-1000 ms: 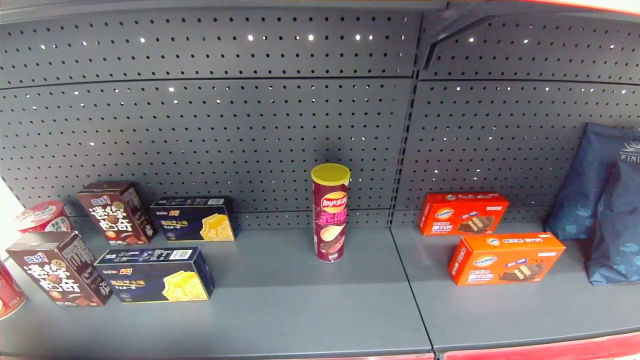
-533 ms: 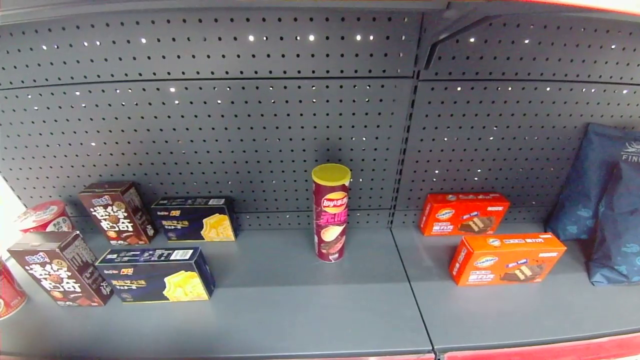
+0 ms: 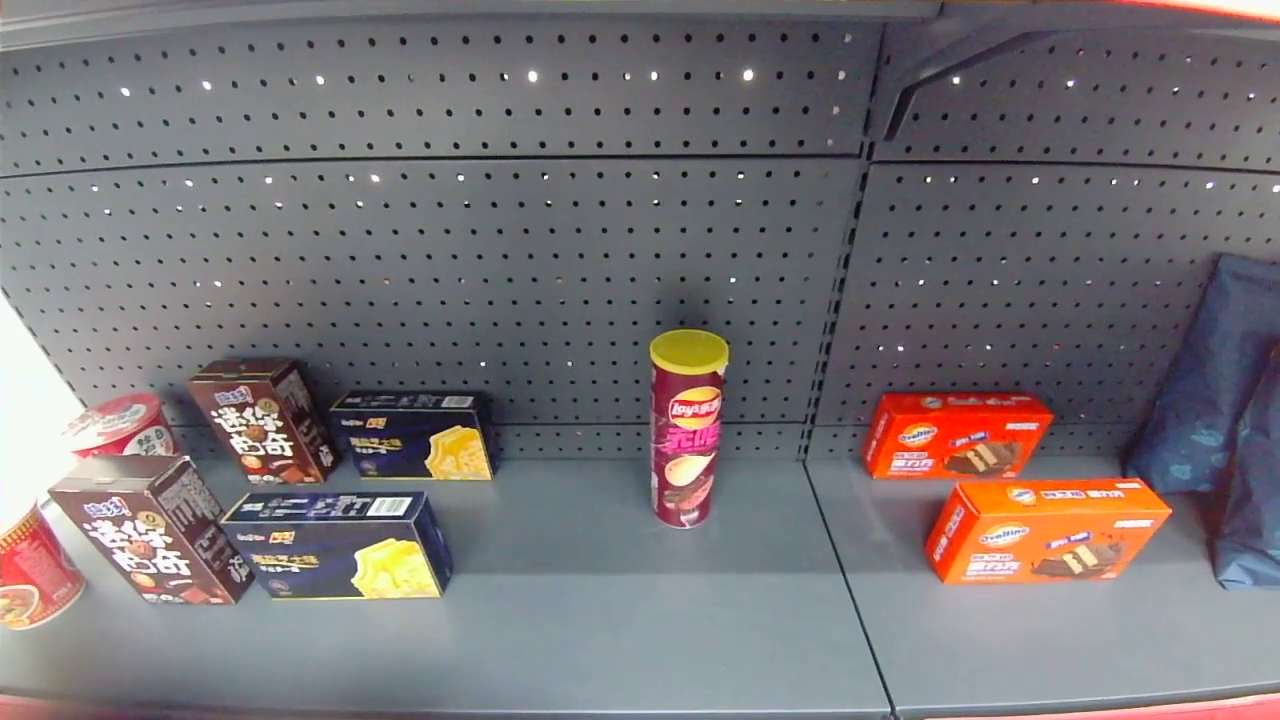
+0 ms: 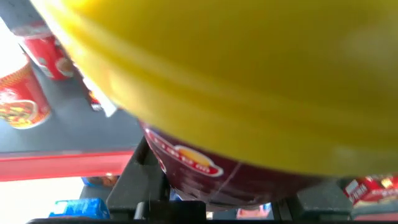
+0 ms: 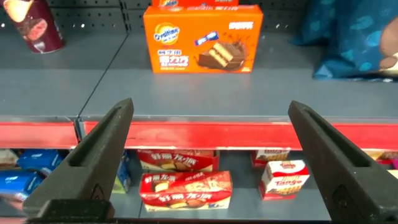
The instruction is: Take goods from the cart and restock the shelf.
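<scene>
The held chip can (image 4: pixel 249 81), maroon with a yellow lid, sits between the fingers of the left gripper (image 4: pixel 224 196), which are closed against its body. Past the can lie the shelf's red front edge (image 4: pixel 62 165) and two red cups (image 4: pixel 18 93) at the shelf's left end. On the shelf (image 3: pixel 620 620) a matching standing chip can (image 3: pixel 688 430) is upright near the back wall, about midway along and just left of the seam between the two shelf panels. Left of it, two navy boxes (image 3: pixel 340 545) lie one behind the other. Further left are two brown boxes (image 3: pixel 150 540), one toward the front and one at the back. Right of the seam, two orange boxes (image 3: pixel 1045 530) lie staggered, the rear one against the back wall and the other nearer the front. Dark blue bags (image 3: pixel 1230 400) lean at the right end. The right gripper (image 5: pixel 211 168) hangs just in front of the front edge, below the nearer orange box, with its two dark fingers (image 5: pixel 81 168) spread wide and nothing between them. Behind it, red and white boxes (image 5: pixel 186 190) stand on a lower shelf.
</scene>
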Robot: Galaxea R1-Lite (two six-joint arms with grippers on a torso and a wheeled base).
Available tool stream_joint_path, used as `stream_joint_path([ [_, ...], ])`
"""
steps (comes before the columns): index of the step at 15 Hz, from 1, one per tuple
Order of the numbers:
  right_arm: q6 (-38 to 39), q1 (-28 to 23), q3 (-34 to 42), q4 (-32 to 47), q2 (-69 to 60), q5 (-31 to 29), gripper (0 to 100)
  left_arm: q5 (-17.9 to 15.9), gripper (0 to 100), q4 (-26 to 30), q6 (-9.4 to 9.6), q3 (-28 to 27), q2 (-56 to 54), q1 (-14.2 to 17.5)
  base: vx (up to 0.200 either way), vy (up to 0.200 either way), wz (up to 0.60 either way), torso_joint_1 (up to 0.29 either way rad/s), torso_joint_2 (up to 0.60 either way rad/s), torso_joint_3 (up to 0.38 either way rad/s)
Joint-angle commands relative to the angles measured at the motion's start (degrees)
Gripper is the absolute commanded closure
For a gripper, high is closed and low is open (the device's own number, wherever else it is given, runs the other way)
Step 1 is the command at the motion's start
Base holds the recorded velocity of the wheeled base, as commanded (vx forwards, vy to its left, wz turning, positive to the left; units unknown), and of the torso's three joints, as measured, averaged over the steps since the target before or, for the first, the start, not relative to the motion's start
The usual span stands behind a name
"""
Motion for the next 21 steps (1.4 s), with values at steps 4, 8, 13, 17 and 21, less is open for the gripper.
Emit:
stream_joint_path([
  [4,-10.0,14.7,-22.4,-0.8,26.8,3.2,0,2.4,100,0.1,0.34,-4.6,3.1,0.3,0.0,0.0,0.0,0.0,0.0,0.0],
  [8,-9.7,24.4,-27.1,-1.2,41.2,6.2,0,2.1,100,-0.1,0.43,-3.9,5.8,-0.1,0.0,0.0,0.0,0.0,0.0,0.0],
  [13,-9.1,27.9,-30.6,-19.3,67.7,19.1,0,1.2,100,-0.7,0.34,-4.2,9.7,-5.1,0.0,0.0,0.0,0.0,0.0,0.0],
  [17,-9.2,24.8,-40.4,-26.0,82.4,28.0,0,0.2,100,-0.6,-0.63,-4.1,9.4,-6.1,0.0,0.0,0.0,0.0,0.0,0.0],
  [21,-9.6,23.6,-49.3,-26.1,92.2,23.0,0,0.0,100,-0.3,-0.54,-4.0,8.7,-6.1,0.0,0.0,0.0,0.0,0.0,0.0],
])
